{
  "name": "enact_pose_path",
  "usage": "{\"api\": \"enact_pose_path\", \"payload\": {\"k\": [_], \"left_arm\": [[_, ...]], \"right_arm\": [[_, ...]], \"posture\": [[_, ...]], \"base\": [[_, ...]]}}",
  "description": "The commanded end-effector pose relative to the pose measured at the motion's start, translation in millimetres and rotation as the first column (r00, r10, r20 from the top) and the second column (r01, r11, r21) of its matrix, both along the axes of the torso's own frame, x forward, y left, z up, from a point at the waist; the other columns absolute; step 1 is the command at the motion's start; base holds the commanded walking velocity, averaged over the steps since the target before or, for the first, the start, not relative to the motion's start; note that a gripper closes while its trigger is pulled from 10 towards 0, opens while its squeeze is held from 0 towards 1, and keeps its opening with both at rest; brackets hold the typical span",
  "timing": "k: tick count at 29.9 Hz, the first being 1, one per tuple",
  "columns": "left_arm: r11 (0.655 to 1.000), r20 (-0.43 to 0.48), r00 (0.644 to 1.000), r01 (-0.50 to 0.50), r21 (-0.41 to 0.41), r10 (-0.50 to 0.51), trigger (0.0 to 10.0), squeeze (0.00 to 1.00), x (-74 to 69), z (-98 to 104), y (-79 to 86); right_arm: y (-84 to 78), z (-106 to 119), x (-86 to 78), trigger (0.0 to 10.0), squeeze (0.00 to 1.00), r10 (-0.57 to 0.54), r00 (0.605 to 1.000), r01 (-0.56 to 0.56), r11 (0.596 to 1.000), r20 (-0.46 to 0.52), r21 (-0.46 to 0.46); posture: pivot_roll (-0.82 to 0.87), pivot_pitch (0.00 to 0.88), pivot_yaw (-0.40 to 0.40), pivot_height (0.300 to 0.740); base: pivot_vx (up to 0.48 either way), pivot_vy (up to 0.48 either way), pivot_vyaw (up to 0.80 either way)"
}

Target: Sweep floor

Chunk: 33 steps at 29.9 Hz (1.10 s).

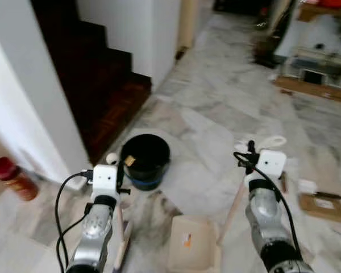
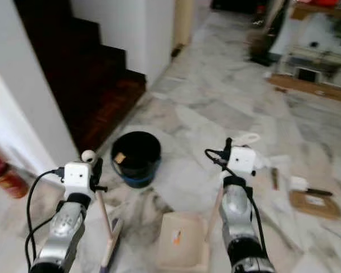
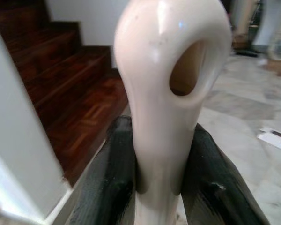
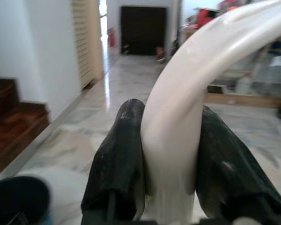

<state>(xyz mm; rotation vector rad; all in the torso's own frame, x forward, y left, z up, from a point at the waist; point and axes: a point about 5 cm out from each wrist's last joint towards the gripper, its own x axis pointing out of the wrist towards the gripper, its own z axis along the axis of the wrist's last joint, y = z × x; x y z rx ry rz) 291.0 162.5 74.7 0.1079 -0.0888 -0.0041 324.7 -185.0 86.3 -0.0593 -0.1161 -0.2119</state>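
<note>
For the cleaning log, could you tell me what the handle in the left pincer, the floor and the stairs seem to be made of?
Handle: likely glossy cream plastic, given its sharp highlights and moulded hanging hole.
Floor: polished grey-veined marble or similar stone tile; it reflects light.
Stairs: dark reddish wood, seemingly parquet, with a slight sheen.

Soft daylight, perhaps motion-blurred, edges smeared

Quick count of what's on the floor here

Two grippers, left and right, one broom, one dustpan, one black bucket, one red bottle, one staircase.
</note>
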Motion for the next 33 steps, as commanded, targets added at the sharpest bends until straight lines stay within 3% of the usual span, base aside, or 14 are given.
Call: {"api": "enact_pose_path", "payload": {"k": [1,21,33], "left_arm": [[1.000,0.044,0.999,0.012,0.004,-0.012,10.0,0.00,3.6,8.0,-3.9],[0.999,0.054,0.998,0.032,0.007,-0.032,10.0,0.00,9.1,10.7,-4.4],[0.999,0.053,0.998,0.046,0.003,-0.046,10.0,0.00,11.6,11.3,-8.1]], "right_arm": [[-5.6,3.4,1.2,10.0,0.00,-0.018,1.000,0.018,1.000,0.016,0.008],[-8.0,0.3,-0.2,10.0,0.00,-0.020,1.000,0.020,1.000,0.012,0.005],[-4.8,2.9,0.6,10.0,0.00,-0.016,0.999,0.015,1.000,0.032,0.008]], "posture": [[0.05,0.005,-0.025,0.740],[0.06,0.000,-0.014,0.740],[0.06,0.000,-0.005,0.740]], "base": [[0.000,0.000,-0.80],[0.000,0.000,-0.80],[0.000,0.000,-0.03]]}}
